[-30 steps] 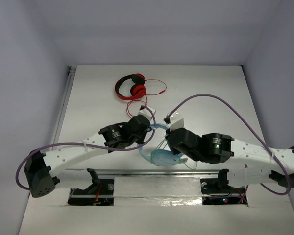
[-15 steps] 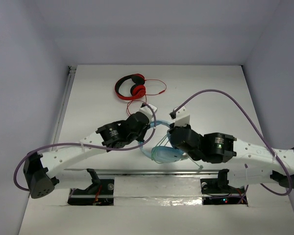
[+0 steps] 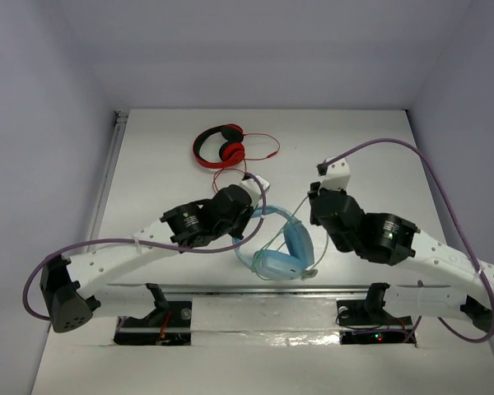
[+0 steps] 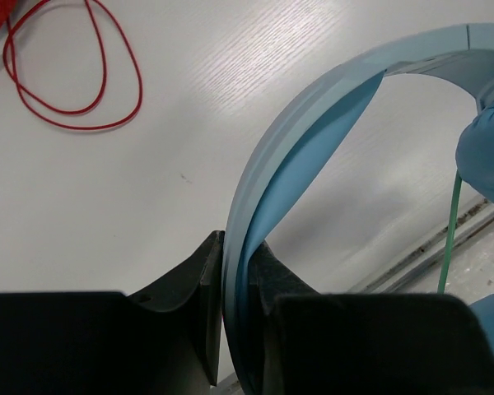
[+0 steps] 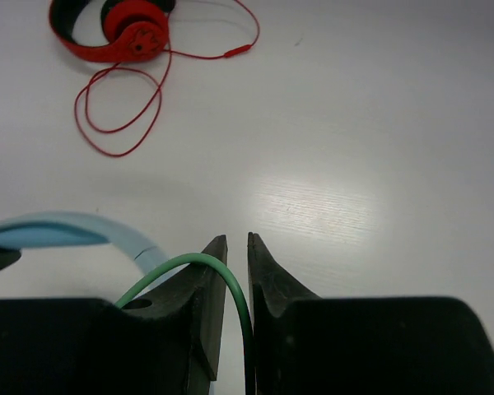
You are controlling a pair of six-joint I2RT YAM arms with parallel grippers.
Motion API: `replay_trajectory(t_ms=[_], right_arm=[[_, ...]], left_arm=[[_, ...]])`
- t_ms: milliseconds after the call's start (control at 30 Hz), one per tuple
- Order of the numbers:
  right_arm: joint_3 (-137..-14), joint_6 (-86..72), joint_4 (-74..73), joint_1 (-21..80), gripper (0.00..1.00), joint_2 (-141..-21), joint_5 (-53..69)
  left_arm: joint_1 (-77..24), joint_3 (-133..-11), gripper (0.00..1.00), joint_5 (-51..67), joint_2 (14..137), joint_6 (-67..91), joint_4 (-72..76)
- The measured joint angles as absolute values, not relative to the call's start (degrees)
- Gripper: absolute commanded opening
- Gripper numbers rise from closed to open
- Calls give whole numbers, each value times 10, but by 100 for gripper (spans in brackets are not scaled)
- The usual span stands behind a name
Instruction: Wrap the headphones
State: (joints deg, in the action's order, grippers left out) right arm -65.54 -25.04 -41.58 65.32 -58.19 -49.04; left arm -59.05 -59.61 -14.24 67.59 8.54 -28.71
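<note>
since a second ago the right arm [image 3: 428, 251] has swung off the ear cups, out to the right and further back on the table [image 3: 370, 156], so both cups lie open to the overhead camera. we see the left arm [image 3: 140, 247] much where it was, reaching in from the near left corner toward the middle.

the blue headphones [image 3: 280, 265] sit between the two arms, close to the near edge of the table. their cups are nearest us, and the wide band [image 4: 313, 90] arches away from them toward the left wrist. the red headphones [image 3: 230, 151] lie well apart, further back and a little left of centre.

the left gripper [image 4: 235, 247] has its jaws pressed onto the band, which stands on edge in the narrow slot between them and curves up and to the right in the left wrist view. a blue cup shows at the right edge of that view.

the right gripper [image 5: 235, 240] is almost closed. the thin green cable [image 5: 199, 257] arcs over its left finger and drops into the narrow gap between the jaws, so we read it as not yet pinching the cable. from overhead the cable runs slack from the cups up toward that gripper.
</note>
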Motion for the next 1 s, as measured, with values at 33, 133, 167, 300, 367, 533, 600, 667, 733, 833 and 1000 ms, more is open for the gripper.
replay_trajectory(t_ms=[33,133,167,300,367,533,600,667,733,833,1000], right_arm=[[-648,-242,-401,635,22,-576,-488],[-627,-226,-365,589,21,-569,-476],[-620,-222,-354,577,21,-569,-469],[-582,-223,-316,552,20,-563,-433],[-555,-230,-289,542,20,-553,-407],[-498,-255,-238,529,19,-529,-340],[-476,-265,-212,528,19,-518,-318],[-455,-273,-189,528,19,-508,-299],[-429,-283,-155,528,20,-498,-279],[-387,-296,-113,525,24,-483,-252],[-339,-315,-65,524,28,-463,-226]], left_arm=[[-590,-597,0,-133,673,84,-287],[-590,-599,0,-109,659,81,-286],[-588,-600,0,-100,653,81,-286],[-566,-601,0,-68,620,78,-286],[-548,-601,0,-47,601,75,-285],[-504,-602,0,4,561,72,-285],[-490,-602,0,18,550,72,-285],[-480,-602,0,27,542,72,-285],[-470,-606,0,37,541,73,-285],[-463,-612,0,47,540,77,-280],[-457,-616,0,60,540,98,-253]])
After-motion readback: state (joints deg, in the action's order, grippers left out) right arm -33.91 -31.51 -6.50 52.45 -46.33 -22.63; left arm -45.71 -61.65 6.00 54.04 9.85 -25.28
